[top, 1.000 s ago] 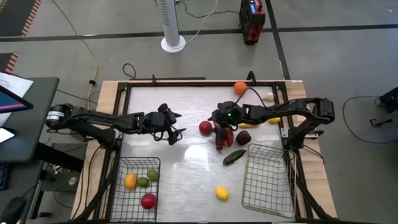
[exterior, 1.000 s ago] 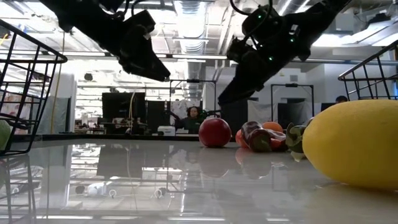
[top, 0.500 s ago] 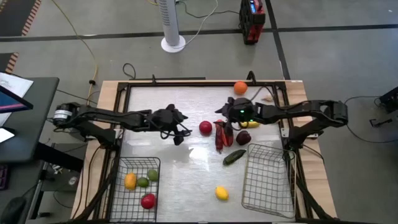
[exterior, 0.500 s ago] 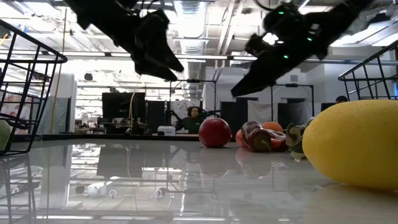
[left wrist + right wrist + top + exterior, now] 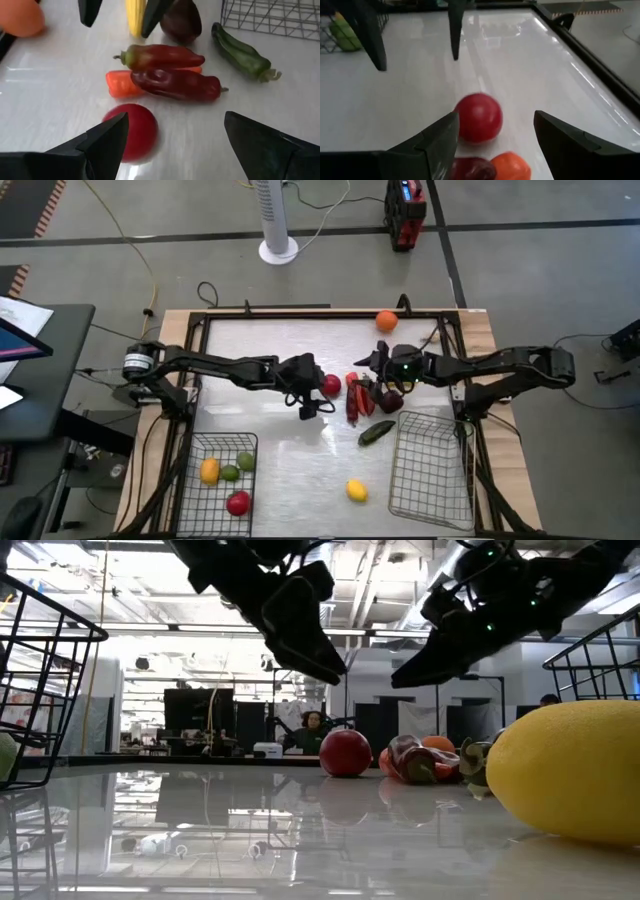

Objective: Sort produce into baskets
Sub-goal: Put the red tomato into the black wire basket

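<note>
A red apple (image 5: 331, 385) rests on the white table at mid-table. Right of it lie two red peppers (image 5: 170, 82), a carrot (image 5: 119, 84), a dark plum (image 5: 391, 401), corn (image 5: 135, 15) and a green cucumber (image 5: 376, 432). My left gripper (image 5: 312, 404) hangs open above the table just left of the apple (image 5: 132, 131). My right gripper (image 5: 362, 372) hangs open over the peppers, facing the apple (image 5: 477, 117) from the right. In the low view both grippers (image 5: 310, 650) (image 5: 440, 650) are clear above the apple (image 5: 345, 752).
The left wire basket (image 5: 196, 442) at the near left holds a red apple, two limes and an orange-yellow fruit. The right basket (image 5: 432, 470) stands at the near right. A lemon (image 5: 356, 490) lies near the front edge and an orange (image 5: 386, 321) at the far edge.
My left gripper has travelled toward the table's right edge, up to the red apple, staying open. My right gripper has drawn back toward the right edge, away from the apple, and tipped nearer to level. No produce has moved.
</note>
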